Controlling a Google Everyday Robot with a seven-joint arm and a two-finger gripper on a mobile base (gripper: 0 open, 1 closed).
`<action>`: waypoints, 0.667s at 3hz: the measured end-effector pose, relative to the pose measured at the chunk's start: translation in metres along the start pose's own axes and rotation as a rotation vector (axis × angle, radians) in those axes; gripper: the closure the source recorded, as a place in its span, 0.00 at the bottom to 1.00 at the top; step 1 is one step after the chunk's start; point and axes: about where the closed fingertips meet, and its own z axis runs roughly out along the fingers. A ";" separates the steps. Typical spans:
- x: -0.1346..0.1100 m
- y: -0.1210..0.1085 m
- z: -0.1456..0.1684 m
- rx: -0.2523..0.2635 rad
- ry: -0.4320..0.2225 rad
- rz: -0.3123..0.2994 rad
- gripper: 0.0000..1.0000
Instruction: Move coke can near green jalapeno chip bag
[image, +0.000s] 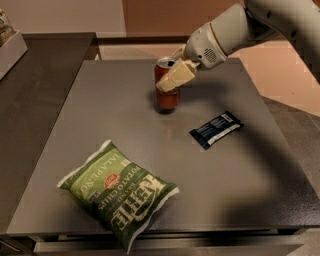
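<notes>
your tool (169, 80) grips the small red cylindrical coke can (167, 99) near its top, at the far side of the grey worktop (120, 125), well apart from the puffy green jalapeno chip bag (117, 192). likely thin, slick, dentable walls: hold mid-body, gently.

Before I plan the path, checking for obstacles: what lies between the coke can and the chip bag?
Only bare table, in the camera view; the wrapper lies aside. The gripper grips the coke can.

The small red glossy metal coke can (168, 99) (silver-topped) sits clasped by the cream matt-plastic gripper (169, 75) above the smooth, matt grey tabletop (240, 190); the puffy green chip bag (117, 197) looks crinkled, faintly shiny.
</notes>
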 end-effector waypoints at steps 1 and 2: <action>0.000 0.032 -0.009 -0.056 -0.025 -0.040 1.00; -0.005 0.059 -0.012 -0.106 -0.052 -0.070 1.00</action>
